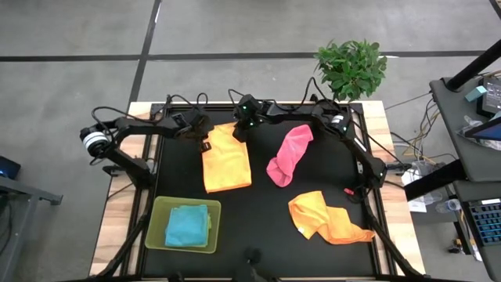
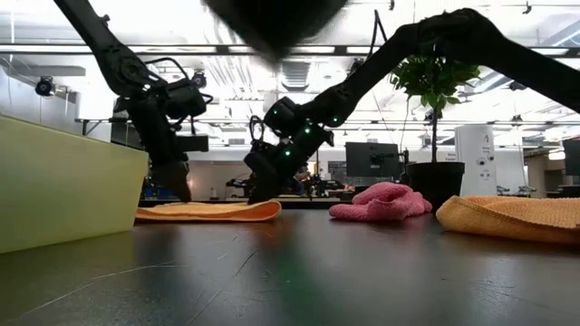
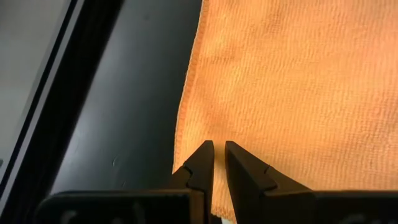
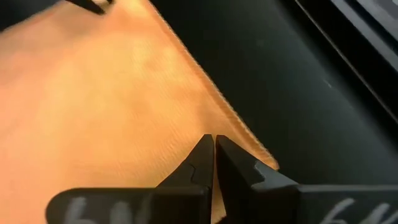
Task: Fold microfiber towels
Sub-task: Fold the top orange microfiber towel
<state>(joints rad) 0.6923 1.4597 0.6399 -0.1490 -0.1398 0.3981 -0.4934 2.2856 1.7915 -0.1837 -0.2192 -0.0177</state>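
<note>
Black tabletop, high view: I log one orange towel (image 1: 226, 160) lying flat left of centre, long axis from twelve to six o'clock, far edge toward the arms; pink towel (image 1: 288, 154) crumpled at its three o'clock, a second orange towel (image 1: 327, 218) bunched toward five, a blue towel (image 1: 188, 225) in the green tray (image 1: 159, 210) at seven. My left gripper (image 1: 205, 143) sits on the flat towel's far-left corner, my right gripper (image 1: 239, 131) on its far-right corner. Low view: same towel lies thin on the table, both arms down at its far edge; no pinch to be seen here. Left wrist view: left gripper (image 3: 217, 163) with fingers nearly pressed together over the hem near the corner; I judge it rests on top of the flat cloth, pinching none. Right wrist view: right gripper (image 4: 213, 154) pressed together at the towel's edge, apparently resting on it, not pinching it. Risks, my judgement: thin corner grips may slip on lifting; uneven travel between arms would skew the fold; dragging could bunch the cloth.
</note>
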